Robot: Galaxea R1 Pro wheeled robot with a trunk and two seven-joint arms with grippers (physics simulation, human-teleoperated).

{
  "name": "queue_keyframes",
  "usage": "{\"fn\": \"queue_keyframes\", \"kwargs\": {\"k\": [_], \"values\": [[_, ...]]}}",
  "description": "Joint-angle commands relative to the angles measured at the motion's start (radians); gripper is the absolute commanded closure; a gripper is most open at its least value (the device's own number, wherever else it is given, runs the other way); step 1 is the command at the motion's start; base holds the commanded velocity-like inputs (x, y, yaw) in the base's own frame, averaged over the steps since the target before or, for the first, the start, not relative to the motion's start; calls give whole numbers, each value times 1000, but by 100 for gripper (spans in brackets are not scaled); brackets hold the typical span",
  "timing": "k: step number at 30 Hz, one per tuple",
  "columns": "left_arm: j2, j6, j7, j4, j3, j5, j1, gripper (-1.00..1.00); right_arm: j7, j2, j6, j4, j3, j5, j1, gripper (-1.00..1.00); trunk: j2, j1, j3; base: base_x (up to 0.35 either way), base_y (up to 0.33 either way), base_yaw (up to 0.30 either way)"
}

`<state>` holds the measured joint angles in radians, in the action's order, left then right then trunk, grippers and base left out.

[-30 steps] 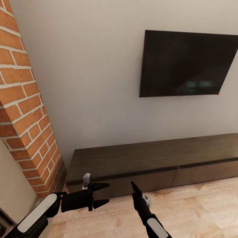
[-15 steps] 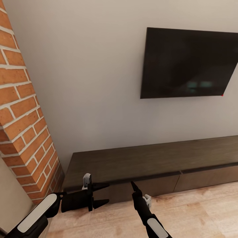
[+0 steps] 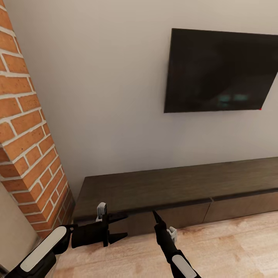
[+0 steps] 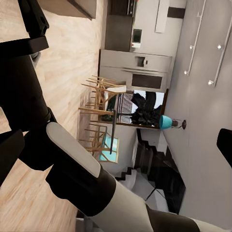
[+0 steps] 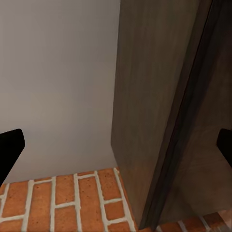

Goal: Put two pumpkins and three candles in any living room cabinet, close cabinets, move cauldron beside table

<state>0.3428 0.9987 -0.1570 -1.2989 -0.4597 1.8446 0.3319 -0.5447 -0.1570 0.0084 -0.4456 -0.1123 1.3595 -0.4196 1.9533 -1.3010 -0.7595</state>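
You are facing the long dark cabinet (image 3: 177,193) running across the lower frame under the TV (image 3: 220,71), its fronts looking closed, while holding the left claw (image 3: 122,227) and right claw (image 3: 156,216) wide and empty, presumably readying to open a front.

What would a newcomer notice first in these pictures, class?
The big black television on the pale wall, with the long, low dark-brown cabinet below it, fronts closed. A red brick column rises at the left, and the left gripper and right gripper hang open before the cabinet.
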Motion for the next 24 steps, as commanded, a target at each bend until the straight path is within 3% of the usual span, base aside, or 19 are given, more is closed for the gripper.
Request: {"fn": "queue_keyframes", "kwargs": {"k": [1, 6, 13, 24], "values": [[1, 0, -10, 0, -2, -7, 1, -100, -5, 0, 0, 1, -4, 10, -1, -100, 8, -4, -4, 0, 0, 0], [1, 0, -10, 0, -2, -7, 1, -100, -18, 0, -2, 1, -4, 10, -1, -100, 43, -23, -20, 0, 0, 0], [-1, 0, -10, 0, -2, -7, 1, -100, -109, 2, 8, 1, -4, 11, -1, -100, 92, -50, -42, 0, 0, 0], [-1, 0, -10, -2, -2, -7, 1, -100, -119, 4, 10, 2, -4, 11, -1, -100, 169, -92, -76, 0, 0, 0]]}}
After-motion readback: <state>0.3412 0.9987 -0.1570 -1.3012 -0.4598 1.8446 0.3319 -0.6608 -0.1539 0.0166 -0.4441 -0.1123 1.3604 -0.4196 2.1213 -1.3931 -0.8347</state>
